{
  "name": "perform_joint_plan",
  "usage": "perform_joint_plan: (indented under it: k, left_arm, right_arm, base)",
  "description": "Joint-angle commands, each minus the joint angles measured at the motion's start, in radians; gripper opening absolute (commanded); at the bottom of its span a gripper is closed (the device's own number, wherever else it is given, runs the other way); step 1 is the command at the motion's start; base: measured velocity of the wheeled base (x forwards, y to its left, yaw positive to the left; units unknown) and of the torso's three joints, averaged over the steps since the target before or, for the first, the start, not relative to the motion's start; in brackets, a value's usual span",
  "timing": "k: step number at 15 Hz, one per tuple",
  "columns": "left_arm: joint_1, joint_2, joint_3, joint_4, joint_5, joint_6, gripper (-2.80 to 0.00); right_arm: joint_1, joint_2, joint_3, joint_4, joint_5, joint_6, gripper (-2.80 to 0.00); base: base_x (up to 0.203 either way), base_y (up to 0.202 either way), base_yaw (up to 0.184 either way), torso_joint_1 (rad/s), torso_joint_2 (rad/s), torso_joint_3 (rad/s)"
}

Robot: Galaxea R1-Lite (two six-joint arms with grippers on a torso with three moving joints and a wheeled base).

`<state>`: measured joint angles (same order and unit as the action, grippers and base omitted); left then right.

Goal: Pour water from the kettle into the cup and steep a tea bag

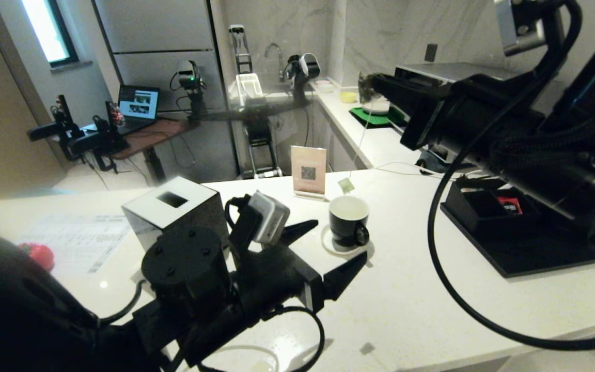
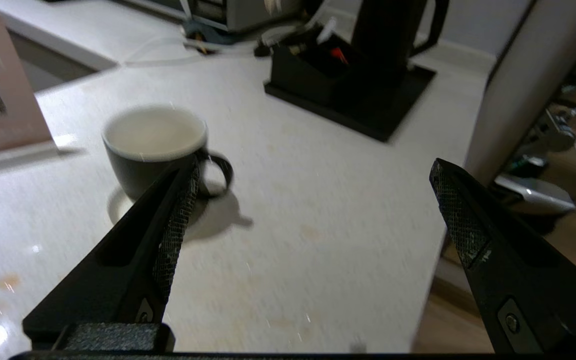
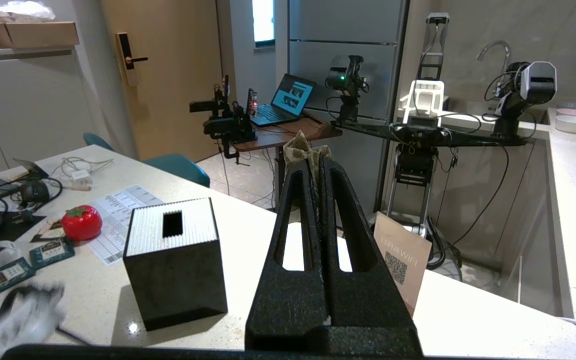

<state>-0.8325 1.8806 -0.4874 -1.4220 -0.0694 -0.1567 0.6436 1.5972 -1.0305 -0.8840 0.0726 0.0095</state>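
The black cup (image 1: 348, 219), white inside, stands on a small white coaster mid-counter; its inside (image 2: 154, 131) shows pale and I cannot tell the water in it. My left gripper (image 1: 340, 238) hovers open just in front of the cup, one fingertip (image 2: 188, 185) beside its handle, nothing between the jaws. My right gripper (image 1: 367, 82) is raised high above the counter, shut on the tea bag (image 3: 300, 150). Its thin string hangs down to the pale-green tag (image 1: 346, 185) just above the cup. The kettle (image 2: 388, 30) stands on the black tray.
A black cube with a white slotted top (image 1: 173, 206) sits left of the cup, and a QR sign (image 1: 308, 170) behind it. The black tray (image 1: 509, 258) holds a compartment box with a red packet (image 1: 509, 205). The counter edge (image 2: 438, 250) is close on the right.
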Motion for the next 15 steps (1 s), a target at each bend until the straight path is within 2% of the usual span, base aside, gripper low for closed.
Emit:
perform_joint_plan:
  k: [1, 10, 15]
  left_arm:
    - [-0.019, 0.013, 0.070, -0.067, 0.004, -0.009, 0.00]
    - [-0.013, 0.011, -0.008, -0.070, 0.002, 0.013, 0.00]
    - [-0.007, -0.020, -0.007, -0.071, 0.002, 0.031, 0.00]
  right_arm:
    - [0.003, 0.000, 0.005, -0.012, 0.001, 0.017, -2.80]
    - [0.044, 0.000, 0.004, -0.009, 0.002, 0.021, -2.80]
    - [0.081, 0.000, 0.006, -0.008, 0.001, 0.021, -2.80]
  base:
    - [0.000, 0.000, 0.000, 0.000, 0.00, 0.000]
    - [0.000, 0.000, 0.000, 0.000, 0.00, 0.000]
    - [0.000, 0.000, 0.000, 0.000, 0.00, 0.000]
